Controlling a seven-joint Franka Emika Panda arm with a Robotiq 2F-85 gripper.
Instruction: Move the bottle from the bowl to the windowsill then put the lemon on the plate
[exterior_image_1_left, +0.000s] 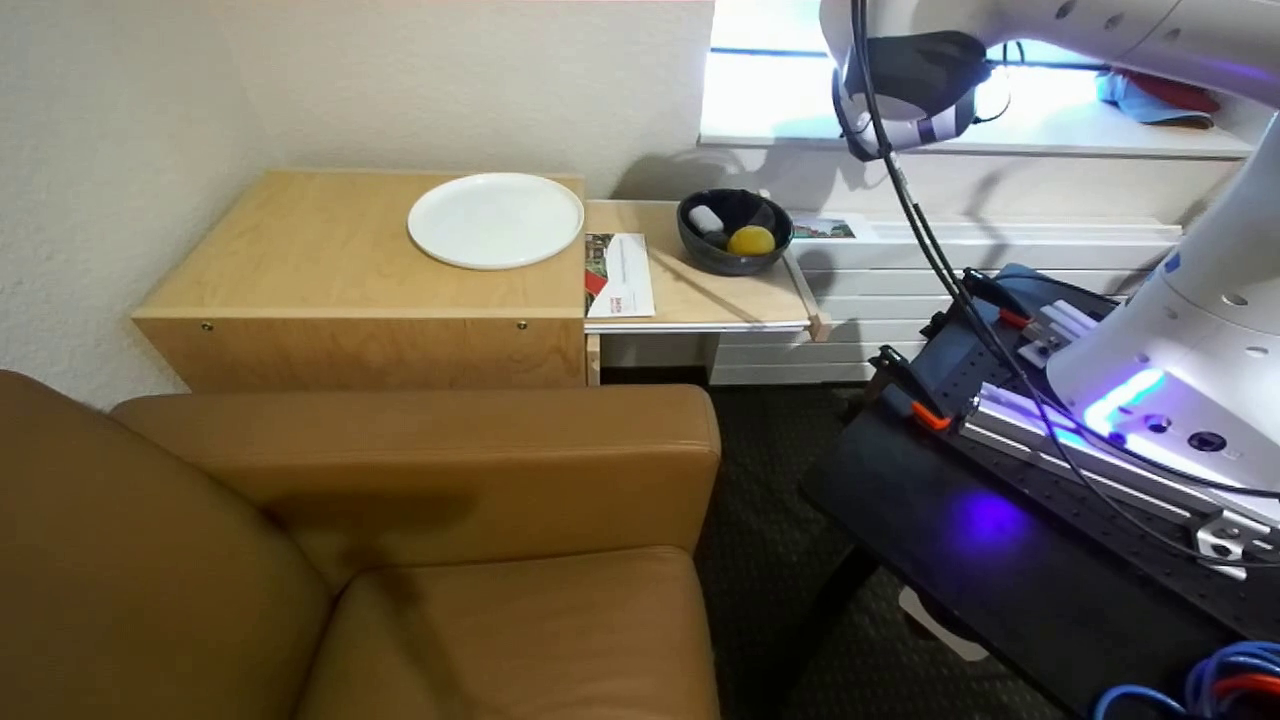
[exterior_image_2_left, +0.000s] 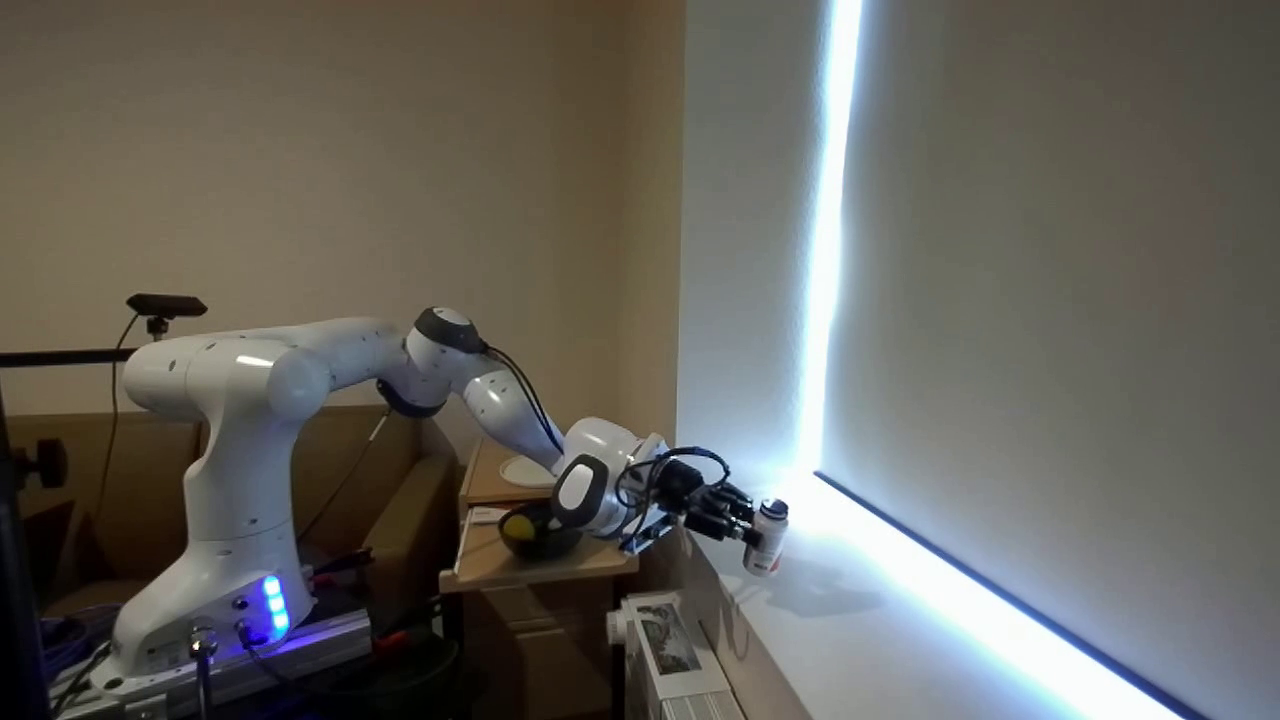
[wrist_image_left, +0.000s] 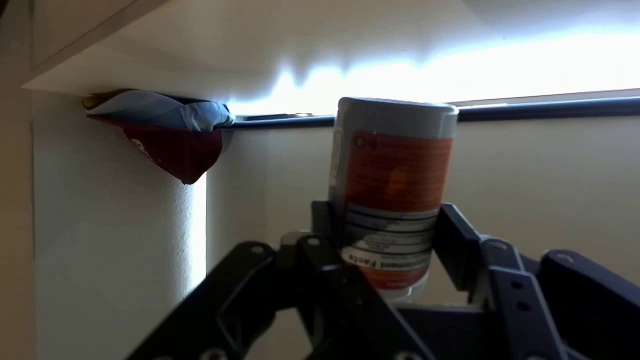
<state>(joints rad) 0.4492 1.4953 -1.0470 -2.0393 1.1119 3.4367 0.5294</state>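
The white plastic bottle with an orange label was caught between the fingers of the black two-fingered tool, which pinched it from both sides. In an exterior view it leaned slightly, dark cap uppermost, at the smooth white windowsill; whether its base touched it I could not tell (the wrist view had everything upside down, the base pointing up). Well apart from the tool, the round yellow lemon lay in a round black bowl with a small white object. That bowl stood on the pull-out shelf of a light-wood desk, near a printed paper leaflet, while a flat, round white plate rested on the desk's top. A brown leather sofa stood beside the desk. Below the windowsill ran a white panelled radiator; at the windowsill's end lay a red and pale-blue fabric bundle.
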